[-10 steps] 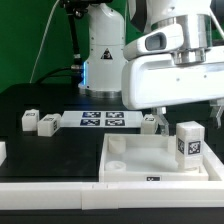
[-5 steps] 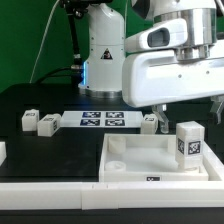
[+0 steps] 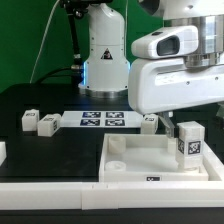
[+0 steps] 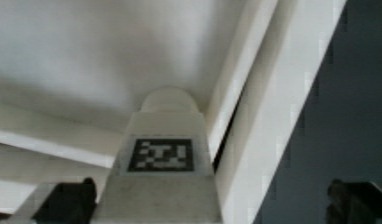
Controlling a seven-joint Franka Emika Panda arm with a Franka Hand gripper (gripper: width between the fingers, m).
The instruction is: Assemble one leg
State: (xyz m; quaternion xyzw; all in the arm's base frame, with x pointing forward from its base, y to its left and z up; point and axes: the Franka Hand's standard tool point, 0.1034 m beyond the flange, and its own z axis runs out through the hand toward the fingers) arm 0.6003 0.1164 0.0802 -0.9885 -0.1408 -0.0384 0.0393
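The Panda arm (image 3: 175,75) hangs over the bench (image 3: 40,145). On the white square tabletop (image 3: 135,160), an upright leg (image 3: 187,145) stands toward 2 o'clock, seemingly socketed. The claw (image 4: 214,203) is spread, its fingertips (image 4: 72,200) flanking the leg without touching. The next move is probably a regrasp to twist it tight, or a straight withdrawal.

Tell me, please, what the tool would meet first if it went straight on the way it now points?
Most likely the leg standing upright in a corner of the white tray: the wrist view shows it ahead, between the fingers of the open tool. Its depth is unclear.
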